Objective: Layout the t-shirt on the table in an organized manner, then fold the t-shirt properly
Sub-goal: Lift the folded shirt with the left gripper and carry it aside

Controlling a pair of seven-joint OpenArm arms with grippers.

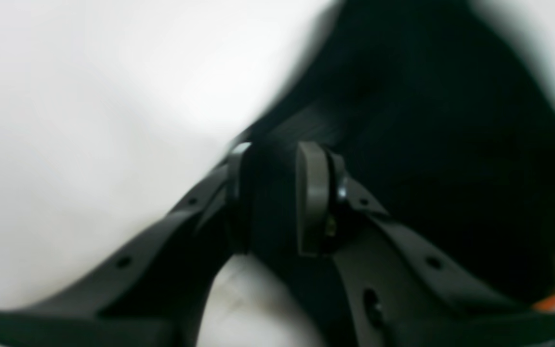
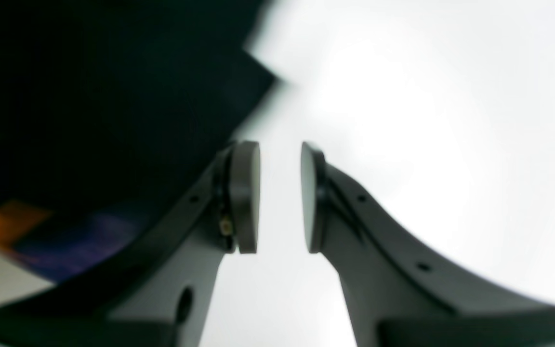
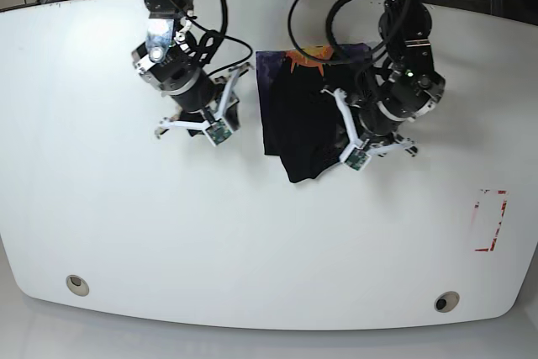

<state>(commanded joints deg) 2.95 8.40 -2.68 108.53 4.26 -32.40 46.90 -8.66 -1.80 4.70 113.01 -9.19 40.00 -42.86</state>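
The black t-shirt (image 3: pixel 303 119) lies bunched in a rough rectangle at the middle back of the white table (image 3: pixel 252 233), with an orange and purple patch at its far edge. My left gripper (image 3: pixel 353 128) is at the shirt's right edge. In the left wrist view the left gripper (image 1: pixel 272 197) is open by a narrow gap over the t-shirt (image 1: pixel 427 120). My right gripper (image 3: pixel 206 111) hovers just left of the shirt. In the right wrist view the right gripper (image 2: pixel 280 197) is open by a narrow gap with only bare table (image 2: pixel 427 120) between its pads, and the t-shirt (image 2: pixel 89 96) lies to its left.
A red tape mark (image 3: pixel 490 220) is at the right of the table. Two round grommet holes (image 3: pixel 77 284) (image 3: pixel 445 301) sit near the front edge. Cables hang behind both arms at the back edge.
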